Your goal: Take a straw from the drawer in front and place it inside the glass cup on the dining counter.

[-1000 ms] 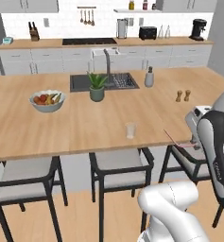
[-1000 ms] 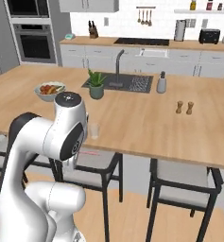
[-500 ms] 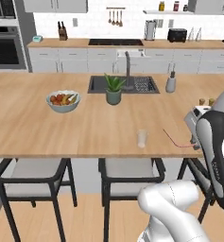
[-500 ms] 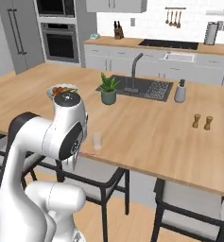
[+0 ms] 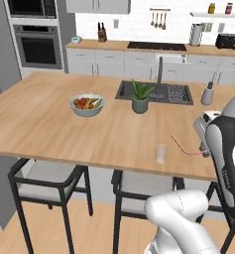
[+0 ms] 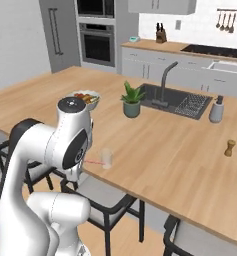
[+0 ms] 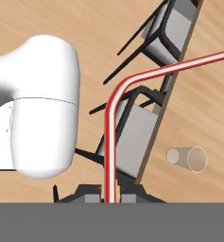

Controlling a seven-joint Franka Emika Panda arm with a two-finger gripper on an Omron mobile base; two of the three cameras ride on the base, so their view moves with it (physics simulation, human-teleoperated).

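End effector [image 7: 111, 197]: clenched on the straw [image 7: 114, 118], pinched at its lower end between the two fingertips. I hold it off the near right edge of the desk [image 5: 49, 119].

Straw: thin, striped red and white, bent partway along. In the hand view it rises straight from my fingertips, then turns aside over the desk edge. In the left base view its free tip points left toward the glass cup [image 5: 161, 153]. The tip is near the rim, not inside.

Glass cup: clear, upright, empty, standing close to the near edge of the desk, above the stools [image 5: 49, 181].

Other items on the desk: fruit bowl [image 5: 87, 105] to the left, plant pot [image 5: 140, 105] beside the dark sink [image 5: 153, 92], all farther off and well apart from the cup.

Change noted: over the last second both base views have shifted as a whole, so my base has turned to the left. The things on it have not moved. The cup now lies nearer my wrist than before.

Meaning for the task: fetching reads as done and the carry as nearly done. Remaining, as I judge it, is tipping the straw upright over the cup mouth, lowering it in and letting go.
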